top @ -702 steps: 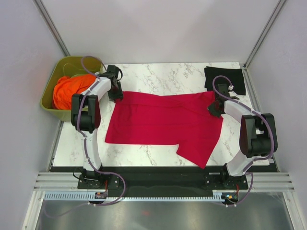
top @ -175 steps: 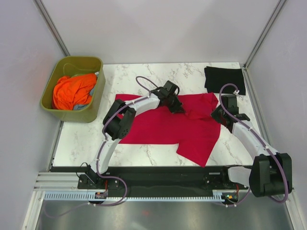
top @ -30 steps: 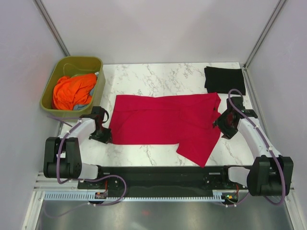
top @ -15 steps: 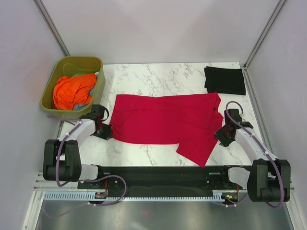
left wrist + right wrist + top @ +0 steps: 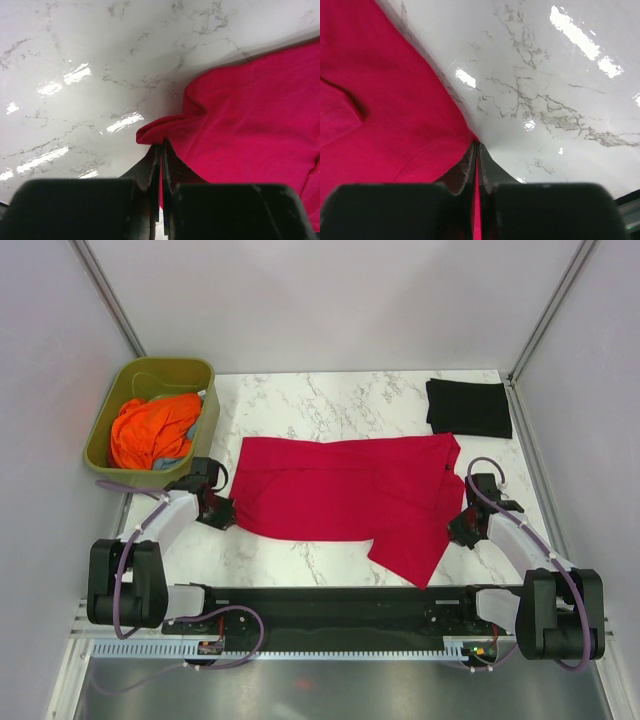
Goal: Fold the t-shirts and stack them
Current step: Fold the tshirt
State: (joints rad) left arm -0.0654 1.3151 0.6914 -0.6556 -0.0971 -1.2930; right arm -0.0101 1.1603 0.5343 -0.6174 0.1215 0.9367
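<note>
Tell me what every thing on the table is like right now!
red t-shirt: spread out flat, not folded small yet, pinched at both side edges.
black t-shirt: folded, lying in the far right corner.
green tub: upright, with cloth inside.
orange cloth: crumpled up in the tub.
left gripper: shut on the red t-shirt's edge.
right gripper: shut on the red t-shirt's other edge.

The spread t-shirt (image 5: 340,490) lay on the surface (image 5: 320,400) between the left pincer (image 5: 222,510) and the right pincer (image 5: 458,532). The folded t-shirt (image 5: 468,407) sat behind it, far right; the tub (image 5: 105,420) stood far left.
</note>
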